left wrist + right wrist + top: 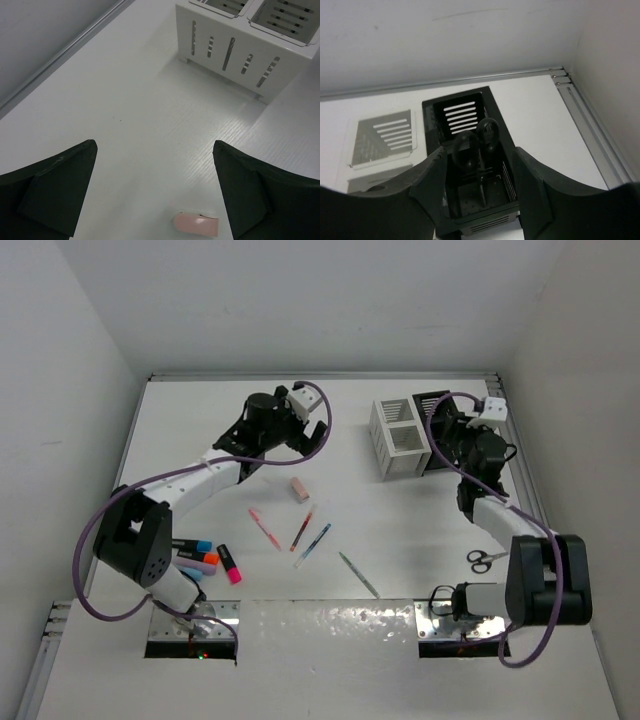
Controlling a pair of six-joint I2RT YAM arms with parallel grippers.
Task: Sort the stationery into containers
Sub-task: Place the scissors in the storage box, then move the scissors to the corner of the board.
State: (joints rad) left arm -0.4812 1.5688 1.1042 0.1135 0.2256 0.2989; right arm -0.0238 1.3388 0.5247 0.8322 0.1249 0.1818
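Observation:
The pink eraser block (298, 488) lies mid-table, and it shows low between my left fingers in the left wrist view (196, 224). My left gripper (287, 440) (154, 145) is open and empty above the table, facing the white organiser (400, 438) (240, 45). My right gripper (455, 445) (479, 150) is open over the black organiser (430, 400) (470, 107). Black-handled scissors (477, 136) stand inside it. A pink pen (265, 528), a red pen (303, 527), a blue pen (313, 545) and a grey pen (357, 574) lie on the table.
Several highlighters (205, 560) lie beside the left arm's base. Another pair of scissors (487, 559) lies near the right arm's base. White walls close the table at the back and sides, with a metal rail (585, 115) along the right edge.

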